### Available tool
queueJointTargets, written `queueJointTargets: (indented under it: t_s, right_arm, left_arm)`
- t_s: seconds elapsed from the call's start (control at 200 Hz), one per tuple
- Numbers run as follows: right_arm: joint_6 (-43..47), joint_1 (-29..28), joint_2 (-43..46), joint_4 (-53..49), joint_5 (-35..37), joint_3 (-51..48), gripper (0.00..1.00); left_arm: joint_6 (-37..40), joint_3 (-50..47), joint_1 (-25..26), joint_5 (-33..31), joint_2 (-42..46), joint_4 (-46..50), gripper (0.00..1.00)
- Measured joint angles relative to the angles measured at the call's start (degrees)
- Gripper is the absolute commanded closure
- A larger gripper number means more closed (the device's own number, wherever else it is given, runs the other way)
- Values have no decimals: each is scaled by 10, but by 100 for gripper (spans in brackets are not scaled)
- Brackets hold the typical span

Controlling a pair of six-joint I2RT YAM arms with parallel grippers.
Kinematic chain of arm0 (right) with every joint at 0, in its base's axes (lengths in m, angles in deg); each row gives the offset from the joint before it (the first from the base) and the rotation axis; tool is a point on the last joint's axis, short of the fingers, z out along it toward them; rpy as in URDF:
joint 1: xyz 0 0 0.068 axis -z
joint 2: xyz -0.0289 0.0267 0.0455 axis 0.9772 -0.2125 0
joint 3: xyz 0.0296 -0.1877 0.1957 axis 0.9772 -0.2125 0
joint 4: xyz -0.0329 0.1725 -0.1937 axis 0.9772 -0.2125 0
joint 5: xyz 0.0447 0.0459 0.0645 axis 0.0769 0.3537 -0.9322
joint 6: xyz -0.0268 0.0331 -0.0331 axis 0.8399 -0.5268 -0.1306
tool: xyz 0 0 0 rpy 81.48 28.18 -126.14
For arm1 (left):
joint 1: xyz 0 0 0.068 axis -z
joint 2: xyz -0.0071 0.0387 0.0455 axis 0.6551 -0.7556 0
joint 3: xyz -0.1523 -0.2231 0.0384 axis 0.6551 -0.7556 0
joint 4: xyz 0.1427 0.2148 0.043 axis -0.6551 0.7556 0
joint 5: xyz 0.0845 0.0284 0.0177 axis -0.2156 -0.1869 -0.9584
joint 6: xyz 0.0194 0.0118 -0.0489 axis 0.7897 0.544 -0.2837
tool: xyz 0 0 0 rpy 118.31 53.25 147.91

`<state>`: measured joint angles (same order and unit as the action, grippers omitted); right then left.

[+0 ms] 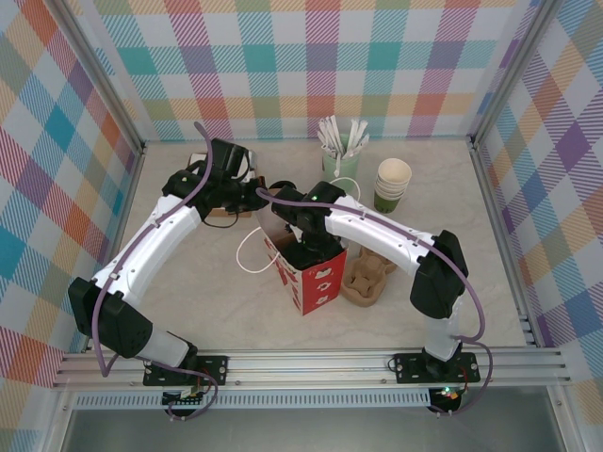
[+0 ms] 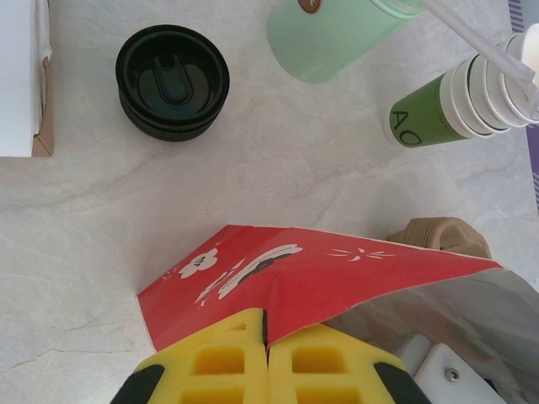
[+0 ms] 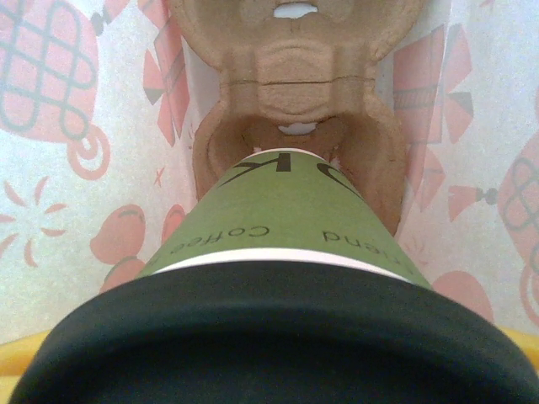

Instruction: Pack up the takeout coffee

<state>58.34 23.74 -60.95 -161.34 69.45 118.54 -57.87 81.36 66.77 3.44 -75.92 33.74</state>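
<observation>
Plaid walls in pastel checks close in a pale marbled bench. At mid-bench stands a red bag with its mouth up. The left gripper is clamped tight on the bag's rim, with the red paper pinched between its jaws. The right gripper reaches down into the bag, its jaws spread wide around the black-lidded coffee and holding it by its upper end. The coffee is inside the bag, its base at 1 pocket of a brown carrier on the bag's bottom; I cannot tell whether it is seated. Another carrier sits just beside the bag, toward the right edge. Near the back edge are a stirrer pot, a cup stack to its right, and black lids to its left, beside a white box.
</observation>
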Motion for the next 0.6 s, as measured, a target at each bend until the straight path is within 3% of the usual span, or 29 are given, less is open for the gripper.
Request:
queueJointTargets:
  t_s: [0.6]
  right_arm:
    - [0, 0, -14, -24, 0, 12, 26]
  left_arm:
    - [0, 0, 0, 0, 0, 0, 96]
